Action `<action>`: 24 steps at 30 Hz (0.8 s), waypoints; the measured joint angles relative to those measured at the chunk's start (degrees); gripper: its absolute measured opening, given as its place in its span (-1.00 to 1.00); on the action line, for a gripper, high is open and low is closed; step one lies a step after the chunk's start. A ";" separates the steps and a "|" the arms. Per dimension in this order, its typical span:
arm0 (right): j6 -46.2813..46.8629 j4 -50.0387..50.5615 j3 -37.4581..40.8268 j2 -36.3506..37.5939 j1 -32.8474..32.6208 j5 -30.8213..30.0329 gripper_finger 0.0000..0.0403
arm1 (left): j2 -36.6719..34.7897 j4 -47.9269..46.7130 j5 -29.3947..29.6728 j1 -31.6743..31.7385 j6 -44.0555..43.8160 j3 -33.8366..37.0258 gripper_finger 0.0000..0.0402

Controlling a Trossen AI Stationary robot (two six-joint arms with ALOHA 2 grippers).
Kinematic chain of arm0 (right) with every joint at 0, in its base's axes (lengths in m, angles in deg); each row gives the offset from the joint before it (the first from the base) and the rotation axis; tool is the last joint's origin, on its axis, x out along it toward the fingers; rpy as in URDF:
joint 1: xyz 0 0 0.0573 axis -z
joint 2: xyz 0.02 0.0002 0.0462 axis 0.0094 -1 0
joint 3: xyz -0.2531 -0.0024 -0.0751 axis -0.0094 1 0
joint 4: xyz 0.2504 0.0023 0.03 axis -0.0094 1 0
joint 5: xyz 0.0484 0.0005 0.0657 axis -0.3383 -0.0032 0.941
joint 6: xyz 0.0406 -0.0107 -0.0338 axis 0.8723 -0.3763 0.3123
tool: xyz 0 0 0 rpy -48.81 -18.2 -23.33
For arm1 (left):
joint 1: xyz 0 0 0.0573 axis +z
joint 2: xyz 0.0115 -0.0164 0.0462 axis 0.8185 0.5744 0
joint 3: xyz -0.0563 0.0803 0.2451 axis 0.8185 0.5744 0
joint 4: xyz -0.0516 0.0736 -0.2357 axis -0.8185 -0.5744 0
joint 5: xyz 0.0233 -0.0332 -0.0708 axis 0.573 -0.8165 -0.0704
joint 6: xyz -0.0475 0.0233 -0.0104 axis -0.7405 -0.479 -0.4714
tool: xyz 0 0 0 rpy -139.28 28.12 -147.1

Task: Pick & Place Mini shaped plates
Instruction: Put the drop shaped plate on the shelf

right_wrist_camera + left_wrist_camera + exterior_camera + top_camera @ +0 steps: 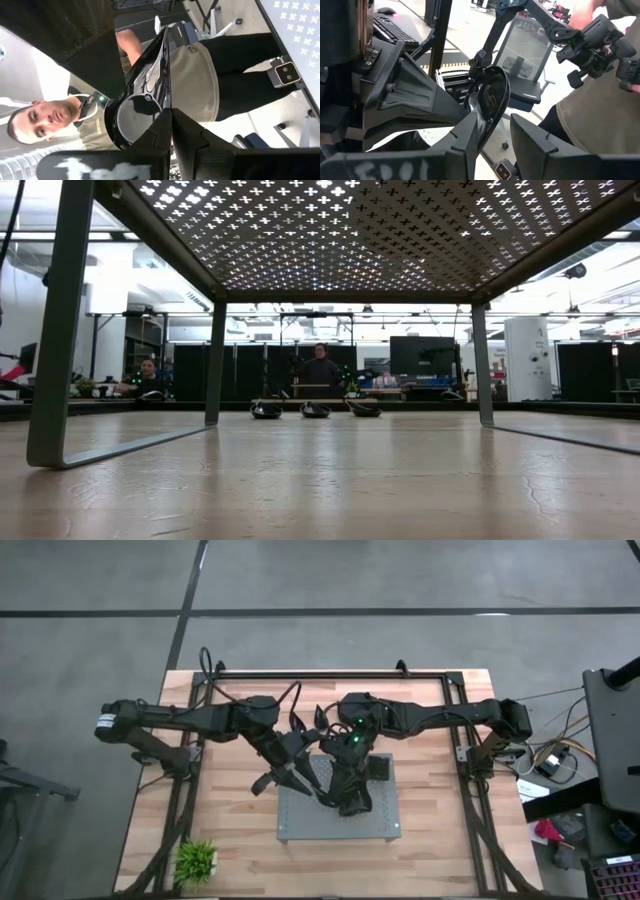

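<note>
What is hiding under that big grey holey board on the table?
Nothing: in the low view, three small black dishes sit in a row on the wooden table beyond the perforated board. From above, two of them show behind the board.

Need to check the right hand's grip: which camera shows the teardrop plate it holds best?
The right wrist view: the teardrop plate fills the frame, pinched edge-on by the shut right hand. The high view hides it among the arms above the grey board; the low view misses it; the left wrist view shows it smaller.
</note>
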 joint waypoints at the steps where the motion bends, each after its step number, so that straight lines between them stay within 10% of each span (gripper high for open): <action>1: 0.00 0.00 0.00 0.00 0.00 0.00 -0.96 | 0.02 -0.02 0.04 -0.14 0.00 0.00 -0.46; 24: 0.30 -0.20 -0.02 0.13 0.13 -0.66 -0.96 | -2.19 -2.89 9.19 -1.36 2.35 0.70 -0.46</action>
